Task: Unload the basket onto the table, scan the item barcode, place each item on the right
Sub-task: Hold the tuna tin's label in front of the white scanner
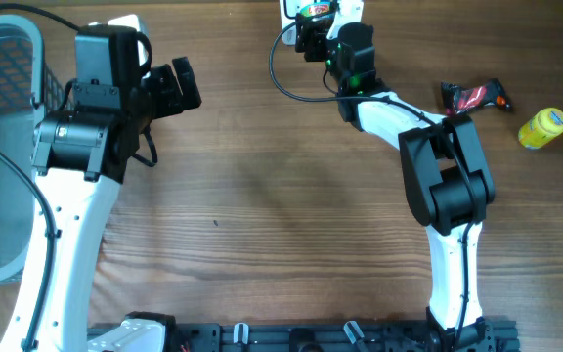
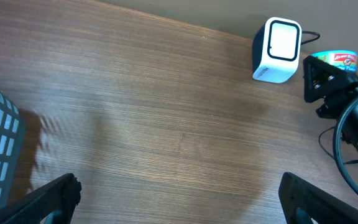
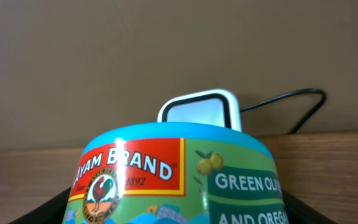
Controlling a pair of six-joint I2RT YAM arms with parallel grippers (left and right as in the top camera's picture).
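R gripper: jaws part-open, clamped on can, one finger each side
L gripper: jaws spread wide, holds nothing, over table
Can pos: far table edge, just beside scanner, small gap betw them
Room: broad open wood mid-table; basket at L edge; packet & bottle on R, well apart from can
Materials: can round, glossy printed label, blue rim; scanner white rounded box w/ dark cable; basket grey mesh; table matte wood grain
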